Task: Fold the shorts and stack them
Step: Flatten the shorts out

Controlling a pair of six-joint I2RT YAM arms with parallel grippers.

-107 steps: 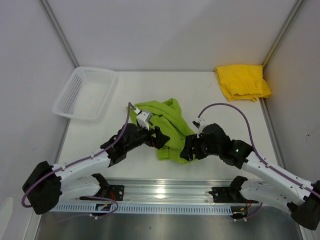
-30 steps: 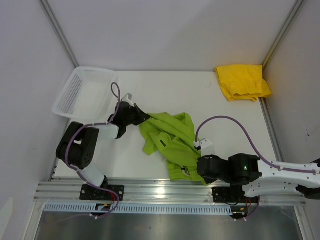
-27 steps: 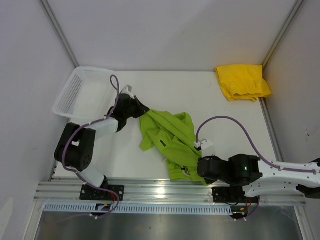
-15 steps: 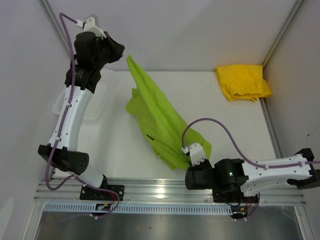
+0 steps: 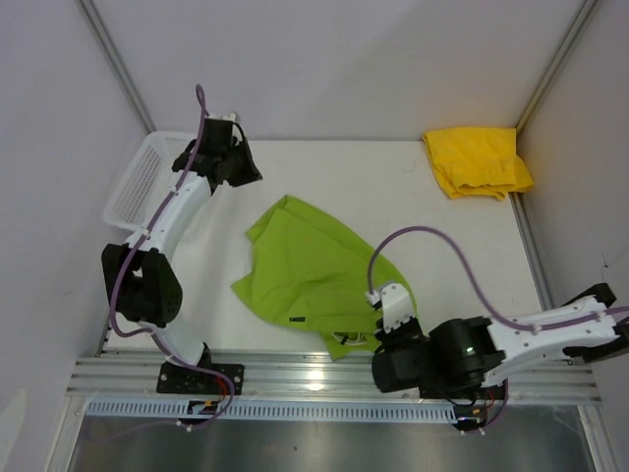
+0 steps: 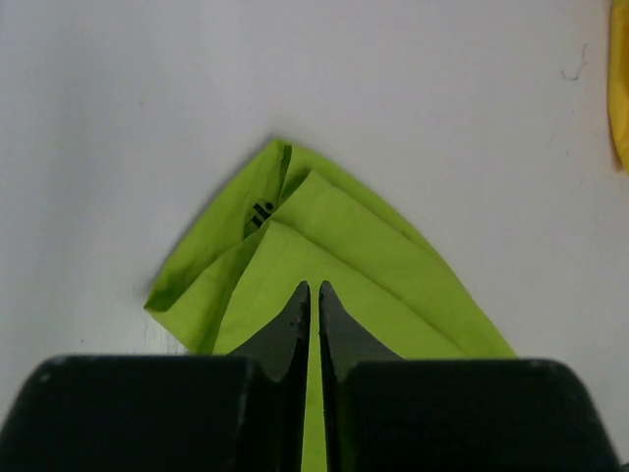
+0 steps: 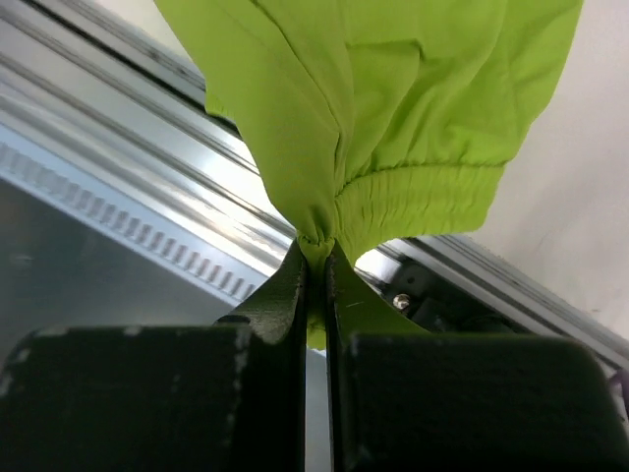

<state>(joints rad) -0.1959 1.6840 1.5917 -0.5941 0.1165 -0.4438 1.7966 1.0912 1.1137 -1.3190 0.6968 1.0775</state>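
The lime green shorts (image 5: 310,265) lie spread nearly flat in the middle of the table, a small dark label (image 5: 296,319) near their front edge. My right gripper (image 5: 376,341) is shut on their gathered waistband (image 7: 413,202) at the near corner, over the front rail. My left gripper (image 5: 246,169) hangs at the back left beside the basket, above the shorts' far corner (image 6: 280,157). Its fingers (image 6: 298,305) stand a narrow crack apart with nothing between them. The yellow shorts (image 5: 478,160) lie bunched in the back right corner.
A white mesh basket (image 5: 147,182) stands at the back left, right under my left arm. The metal rail (image 5: 295,374) runs along the front edge below my right gripper. Walls close in the table on the left, back and right.
My left gripper had swung the green shorts' corner high toward the back, then let go. The cloth has dropped and spread flat. My right gripper has kept its hold at the front.
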